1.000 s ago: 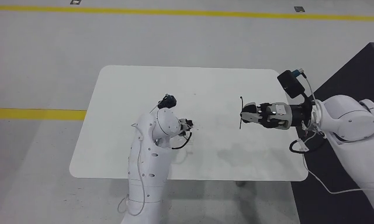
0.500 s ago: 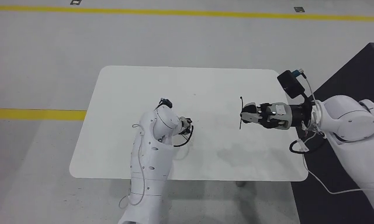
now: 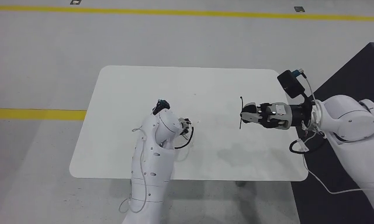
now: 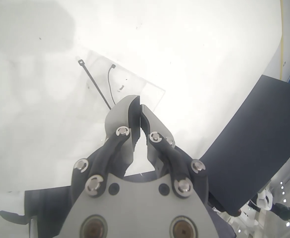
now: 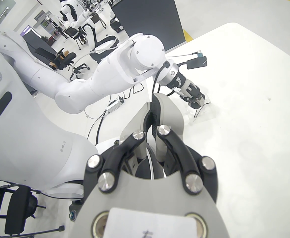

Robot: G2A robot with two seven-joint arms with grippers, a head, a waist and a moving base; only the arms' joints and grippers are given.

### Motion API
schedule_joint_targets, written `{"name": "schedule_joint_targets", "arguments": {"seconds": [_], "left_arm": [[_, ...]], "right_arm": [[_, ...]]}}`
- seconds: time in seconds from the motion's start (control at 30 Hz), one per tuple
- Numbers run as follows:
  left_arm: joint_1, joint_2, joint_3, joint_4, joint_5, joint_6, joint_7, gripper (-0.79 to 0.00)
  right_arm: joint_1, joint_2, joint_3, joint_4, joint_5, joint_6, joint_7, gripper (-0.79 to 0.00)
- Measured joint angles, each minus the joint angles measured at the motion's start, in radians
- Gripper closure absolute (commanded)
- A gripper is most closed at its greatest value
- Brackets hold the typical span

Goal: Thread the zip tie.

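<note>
My right gripper hangs above the right half of the white table, shut on a black zip tie that stands crosswise to its fingers. In its own wrist view, the right gripper has its pads pressed together. My left gripper sits low over a small clear tray near the table's middle. In the left wrist view, the left gripper is shut. A straight black zip tie and a thinner curved one lie in the tray. Their tails run behind a finger, so I cannot tell if one is pinched.
A dark panel stands beside the table's right edge. Bare tabletop lies to the far side and the left. The other arm's gripper shows at the clear tray in the right wrist view.
The left arm's wrist has rolled and shifted slightly left and toward the table's near edge, with its gripper staying at the tray. The right arm and its zip tie have not moved.
</note>
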Motion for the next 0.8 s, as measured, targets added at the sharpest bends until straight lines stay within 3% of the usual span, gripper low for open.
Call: {"name": "schedule_joint_targets", "arguments": {"seconds": [0.17, 0.53, 0.8], "left_arm": [[0.012, 0.003, -0.001, 0.005, 0.006, 0.022, 0.023, 0.000], [-0.057, -0.015, -0.025, 0.143, 0.017, 0.090, 0.091, 0.000], [-0.050, -0.016, -0.023, 0.122, 0.033, 0.058, 0.059, 0.000]], "right_arm": [[0.000, 0.000, 0.000, 0.000, 0.000, 0.000, 0.000, 0.000], [0.000, 0.000, 0.000, 0.000, 0.000, 0.000, 0.000, 0.000], [0.000, 0.000, 0.000, 0.000, 0.000, 0.000, 0.000, 0.000]]}}
